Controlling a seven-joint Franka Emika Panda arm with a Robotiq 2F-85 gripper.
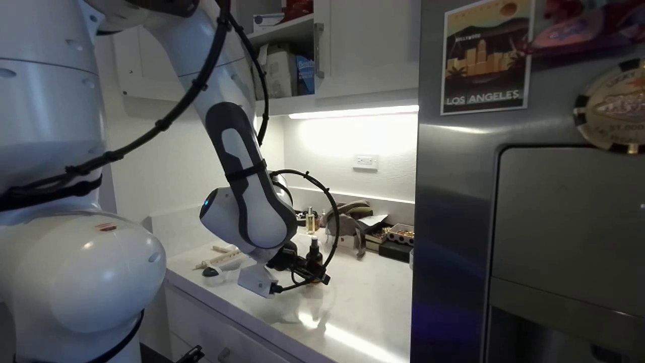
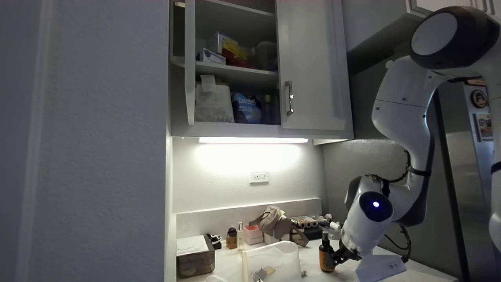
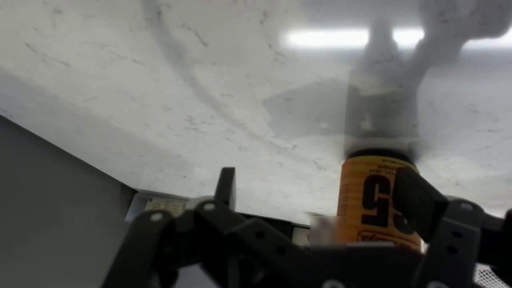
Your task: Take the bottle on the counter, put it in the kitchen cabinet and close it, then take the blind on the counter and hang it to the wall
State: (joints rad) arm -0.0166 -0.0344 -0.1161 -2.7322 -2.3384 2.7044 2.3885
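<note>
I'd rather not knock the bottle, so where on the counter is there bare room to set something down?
Bare: the counter between the bottle and the steel fridge, in front of the black box. Crowded: along the wall, with small bottles, a pink box and grey-brown cloth; at the pale blind; and right by the bottle, where the open tool is close.

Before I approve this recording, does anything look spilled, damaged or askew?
I see no spill or damage. In the wrist view the bottle sits toward one side of the open hand, looking lopsided for a grasp. A cabinet door hangs open.
</note>
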